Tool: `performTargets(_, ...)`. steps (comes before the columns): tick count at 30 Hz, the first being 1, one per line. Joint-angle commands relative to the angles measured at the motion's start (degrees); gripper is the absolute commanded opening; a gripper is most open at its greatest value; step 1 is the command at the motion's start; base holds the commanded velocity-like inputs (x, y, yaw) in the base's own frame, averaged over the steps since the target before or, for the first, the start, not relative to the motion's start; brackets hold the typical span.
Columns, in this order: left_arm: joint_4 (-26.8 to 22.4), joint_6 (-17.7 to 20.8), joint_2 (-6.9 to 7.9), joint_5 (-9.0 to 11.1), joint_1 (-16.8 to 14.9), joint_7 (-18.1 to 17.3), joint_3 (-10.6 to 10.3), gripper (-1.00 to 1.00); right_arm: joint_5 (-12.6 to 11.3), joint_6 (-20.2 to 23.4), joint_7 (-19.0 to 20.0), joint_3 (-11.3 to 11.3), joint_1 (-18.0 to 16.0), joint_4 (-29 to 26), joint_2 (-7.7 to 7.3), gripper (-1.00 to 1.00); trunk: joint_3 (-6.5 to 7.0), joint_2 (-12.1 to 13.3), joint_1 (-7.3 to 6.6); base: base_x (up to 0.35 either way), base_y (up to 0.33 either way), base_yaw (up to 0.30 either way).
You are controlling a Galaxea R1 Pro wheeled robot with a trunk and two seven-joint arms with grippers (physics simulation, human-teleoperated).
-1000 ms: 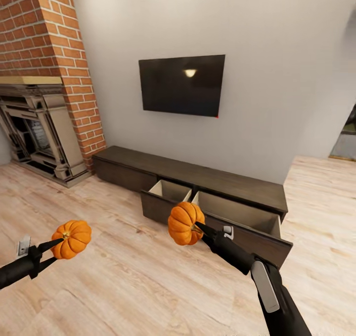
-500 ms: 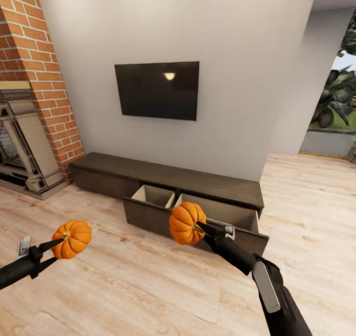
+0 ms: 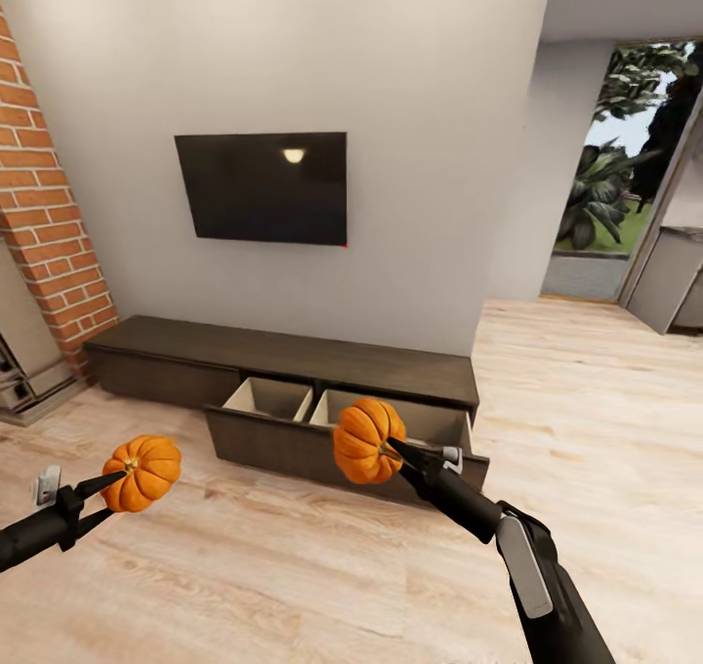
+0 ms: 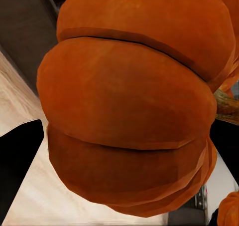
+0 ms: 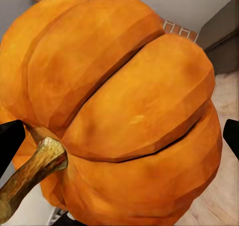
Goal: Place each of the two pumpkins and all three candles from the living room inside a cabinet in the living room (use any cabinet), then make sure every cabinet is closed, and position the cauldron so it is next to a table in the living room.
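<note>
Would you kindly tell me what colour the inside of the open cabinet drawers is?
Pale beige, against the dark-brown cabinet; the head view shows the open drawers best.

Wall TV [image 3: 261, 187] on grey wall; brick fireplace [image 3: 44, 244]; plants [image 3: 610, 190] outside.

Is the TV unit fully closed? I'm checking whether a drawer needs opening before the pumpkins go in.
No, two drawers of the TV unit stand pulled out side by side, their pale beige insides showing in the head view.

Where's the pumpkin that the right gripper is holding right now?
In the head view, the right gripper holds the pumpkin in the air, in front of the cabinet and its open drawers.
</note>
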Motion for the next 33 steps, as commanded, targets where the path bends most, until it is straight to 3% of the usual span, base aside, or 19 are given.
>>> performTargets(1, 0.0, 0.3, -0.01, 0.6, 0.0, -0.1, 0.1, -1.0, -0.3, 0.1, -0.1, 0.0, 0.0, 0.0, 0.0, -1.0, 0.21, 0.4, -0.23, 0.0, 0.0, -0.264)
performTargets(17, 0.0, 0.3, 0.07, 0.6, 0.0, -0.1, 0.1, -1.0, -0.2, -0.5, -0.9, 0.2, 0.0, -0.1, 0.0, -1.0, 3.44, 6.8, -3.74, 0.0, 0.0, -0.262)
performTargets(21, 0.0, 0.4, 0.13, 0.6, 0.0, -0.1, 0.1, -1.0, -0.2, -3.9, -0.9, 0.6, 0.0, -0.1, 0.0, -1.0, 4.17, 8.4, -4.62, 0.0, 0.0, -0.06)
performTargets(26, 0.0, 0.4, 0.15, 0.6, 0.0, -0.1, 0.1, -1.0, 0.0, -4.8, -0.9, 0.8, 0.0, -0.1, 0.0, -1.0, 5.07, 10.4, -5.72, 0.0, 0.0, -0.005)
performTargets(33, 0.0, 0.4, 0.16, 0.6, 0.0, -0.1, 0.4, -1.0, -0.3, -4.8, -0.9, 0.7, 0.0, -0.1, 0.0, -1.0, 5.07, 10.4, -5.72, 0.0, 0.0, 0.0)
